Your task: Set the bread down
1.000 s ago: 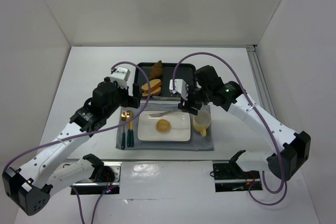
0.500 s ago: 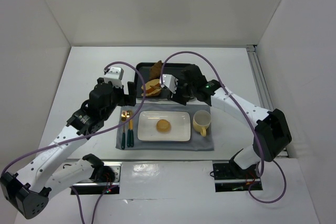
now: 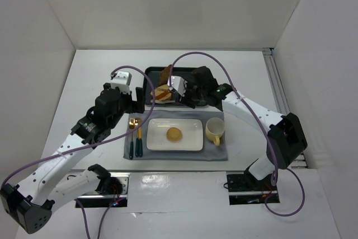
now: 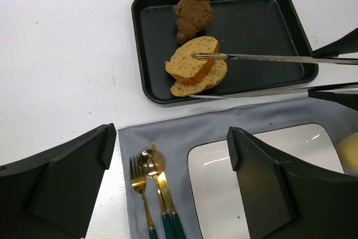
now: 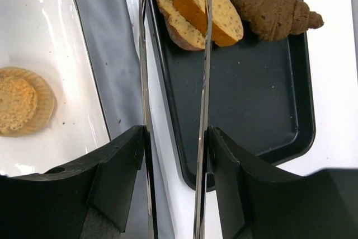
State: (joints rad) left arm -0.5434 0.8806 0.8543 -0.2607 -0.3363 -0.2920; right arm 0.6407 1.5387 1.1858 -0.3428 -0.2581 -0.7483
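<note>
Two bread slices lie on each other in the black tray, beside a brown croissant. My right gripper is shut on metal tongs. The tong arms are spread and straddle the upper bread slice and the lower slice. In the left wrist view, one tong tip rests on the upper slice. My left gripper is open and empty above the left edge of the grey mat.
A white plate holding a muffin sits on the grey mat. A yellow mug stands to its right. Gold cutlery lies to its left. White walls enclose the table.
My right arm has moved slightly left and further over the tray, and the tongs now straddle the bread slices. My left arm has drawn back slightly to the left.
</note>
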